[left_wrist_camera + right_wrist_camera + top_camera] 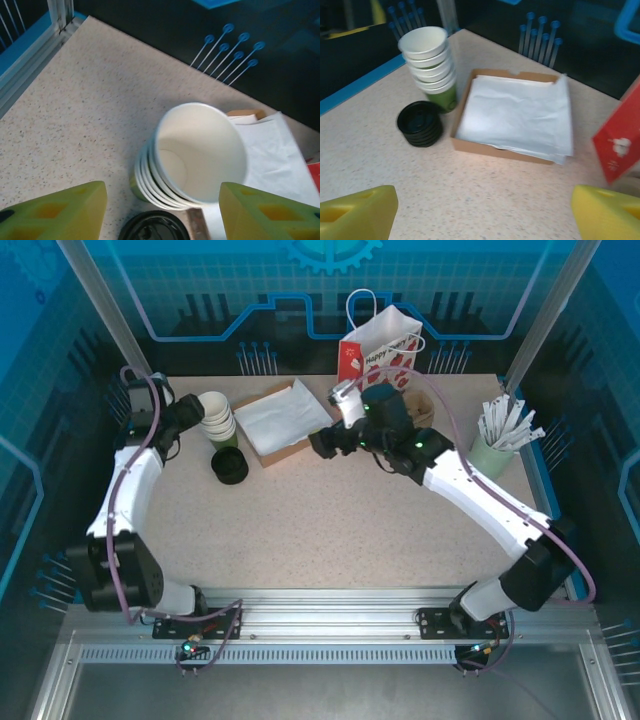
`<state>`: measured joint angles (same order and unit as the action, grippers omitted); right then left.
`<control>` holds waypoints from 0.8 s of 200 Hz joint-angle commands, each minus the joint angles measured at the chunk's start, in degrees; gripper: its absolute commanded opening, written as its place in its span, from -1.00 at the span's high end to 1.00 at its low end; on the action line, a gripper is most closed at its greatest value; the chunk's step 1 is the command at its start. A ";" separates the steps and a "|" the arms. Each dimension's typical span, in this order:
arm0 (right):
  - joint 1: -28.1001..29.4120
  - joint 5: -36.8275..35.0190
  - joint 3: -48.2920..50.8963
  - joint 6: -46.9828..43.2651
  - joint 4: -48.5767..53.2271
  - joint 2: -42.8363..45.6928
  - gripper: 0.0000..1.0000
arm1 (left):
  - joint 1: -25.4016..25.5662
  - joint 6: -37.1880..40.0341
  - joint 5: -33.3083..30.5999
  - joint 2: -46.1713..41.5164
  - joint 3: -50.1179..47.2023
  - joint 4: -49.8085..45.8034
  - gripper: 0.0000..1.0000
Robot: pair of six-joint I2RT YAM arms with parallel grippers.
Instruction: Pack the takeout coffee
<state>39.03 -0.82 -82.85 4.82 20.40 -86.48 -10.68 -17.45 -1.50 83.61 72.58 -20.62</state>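
Observation:
No lidded olive-green takeout coffee cup is in view. A stack of white paper cups (216, 416) (192, 155) (432, 65) with a green bottom stands at the back left. A stack of black lids (230, 465) (154, 227) (420, 123) sits just in front of it. The strawberry-print bag (380, 348) stands at the back, with its red corner (619, 145) showing at the right of the right wrist view. My left gripper (190, 420) (162, 215) is open just left of the cup stack. My right gripper (318, 443) (485, 215) is open and empty over bare table.
A cardboard tray of white napkins (285, 420) (520, 112) lies between cups and bag. A pale green cup of white sticks (497, 448) stands at the right. A metal frame post (60, 12) and blue rim border the table's back left corner.

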 commanded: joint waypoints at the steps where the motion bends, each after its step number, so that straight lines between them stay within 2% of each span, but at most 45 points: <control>1: 3.22 0.73 -4.42 -2.58 4.60 -3.87 -0.79 | -0.65 3.06 3.45 3.44 5.14 -6.14 -0.11; 29: 5.46 0.32 -7.49 -2.37 5.87 -7.90 -0.80 | -0.66 4.24 3.78 8.09 9.59 -8.63 0.08; 52: 7.09 0.67 -8.78 -2.38 6.30 -10.05 -0.80 | -0.68 4.87 3.88 10.37 11.39 -9.61 0.31; 75: 8.26 0.29 -10.21 -2.46 7.10 -11.86 -0.80 | -0.67 5.24 3.78 12.04 12.84 -10.31 0.44; 160: 11.11 0.14 -13.16 -3.19 10.10 -15.20 -0.79 | -0.66 5.49 3.67 14.23 13.91 -10.23 0.64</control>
<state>49.01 -0.86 -93.95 2.52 28.08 -100.90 -11.09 -13.10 1.37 96.64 84.84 -29.71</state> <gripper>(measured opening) 0.898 0.189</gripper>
